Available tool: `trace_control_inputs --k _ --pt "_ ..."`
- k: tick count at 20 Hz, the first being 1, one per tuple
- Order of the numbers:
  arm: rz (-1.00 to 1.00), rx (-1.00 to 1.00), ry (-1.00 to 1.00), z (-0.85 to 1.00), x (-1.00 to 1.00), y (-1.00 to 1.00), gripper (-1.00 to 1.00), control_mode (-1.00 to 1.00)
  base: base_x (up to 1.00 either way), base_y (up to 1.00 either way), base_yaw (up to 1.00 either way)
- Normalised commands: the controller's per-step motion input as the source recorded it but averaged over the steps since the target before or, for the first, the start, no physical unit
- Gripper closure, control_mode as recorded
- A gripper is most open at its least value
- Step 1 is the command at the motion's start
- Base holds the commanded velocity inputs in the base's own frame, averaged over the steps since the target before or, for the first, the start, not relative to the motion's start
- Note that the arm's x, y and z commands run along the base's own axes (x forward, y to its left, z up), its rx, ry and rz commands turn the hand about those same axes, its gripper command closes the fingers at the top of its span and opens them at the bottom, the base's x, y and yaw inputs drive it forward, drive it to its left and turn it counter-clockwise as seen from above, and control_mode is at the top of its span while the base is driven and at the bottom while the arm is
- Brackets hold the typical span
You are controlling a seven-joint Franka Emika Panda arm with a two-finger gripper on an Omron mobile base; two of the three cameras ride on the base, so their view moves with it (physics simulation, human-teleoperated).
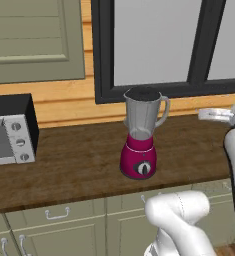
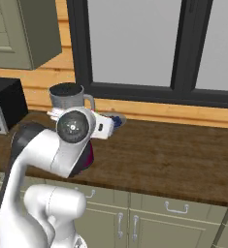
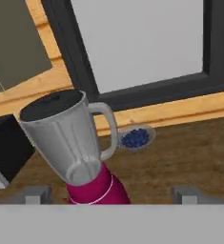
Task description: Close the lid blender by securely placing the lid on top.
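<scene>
**A:** Why's your pincer hanging back with its tips apart and empty?

**B:** Because the lid already sits on the blender, mid-worktop. You're clear.

We see the blender tilted across the frame, its magenta base at the bottom and the clear grey jar leaning up and left. The black lid sits on the jar's rim. Just right of the jar's handle lies a small bowl of blue berries on the wooden counter. Left of the blender stands a black appliance; behind the blender runs a dark window frame.
</scene>
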Motion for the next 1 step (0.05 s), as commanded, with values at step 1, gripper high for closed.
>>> trace_control_inputs --k 1 --pt "0.03 0.42 -0.08 -0.16 -0.03 -1.00 -1.00 -1.00 0.00 0.00 0.00"
